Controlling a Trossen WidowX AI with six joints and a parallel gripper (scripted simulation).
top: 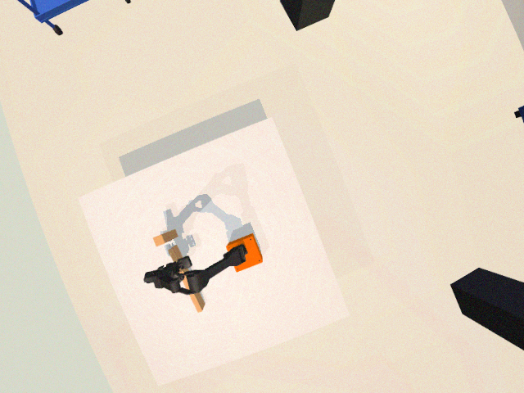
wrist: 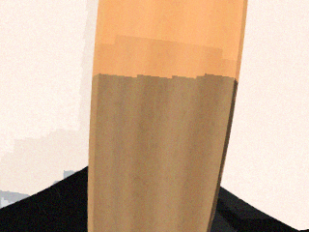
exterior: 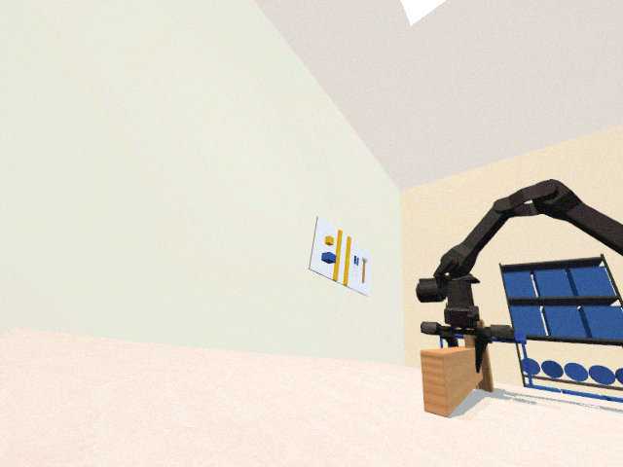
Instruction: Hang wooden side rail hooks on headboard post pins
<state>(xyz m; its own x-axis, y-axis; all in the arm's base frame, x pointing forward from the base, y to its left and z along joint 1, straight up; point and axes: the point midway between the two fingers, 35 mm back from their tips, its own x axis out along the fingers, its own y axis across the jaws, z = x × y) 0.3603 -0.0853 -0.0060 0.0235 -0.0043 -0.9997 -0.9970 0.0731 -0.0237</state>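
Well, in the exterior view, on the pale wall (exterior: 201,175) at left, see a white board (exterior: 314,251) with yellow bars. To the right, find the wooden rail (top: 195,298) (exterior: 435,381) (wrist: 164,116), set on its narrow edge, near end low at the table (top: 275,203) (exterior: 201,407). Next, notice the gripper (top: 182,270) (exterior: 465,351) (wrist: 145,172), pinching the rail between its two fingers, one on each side. Behind it, see the upright wooden post (top: 164,237) (exterior: 487,374), and farther right a dark rack (exterior: 563,301) with blue bins.

In the top view, begin again at left with the post, near the rail's other end, apparently with small gap between. From there, follow the rail slantwise under the black arm (top: 219,266) (exterior: 596,218), then reach the orange base (top: 255,252) at right. Impossible to tell about hooks and pins, too small or hidden.
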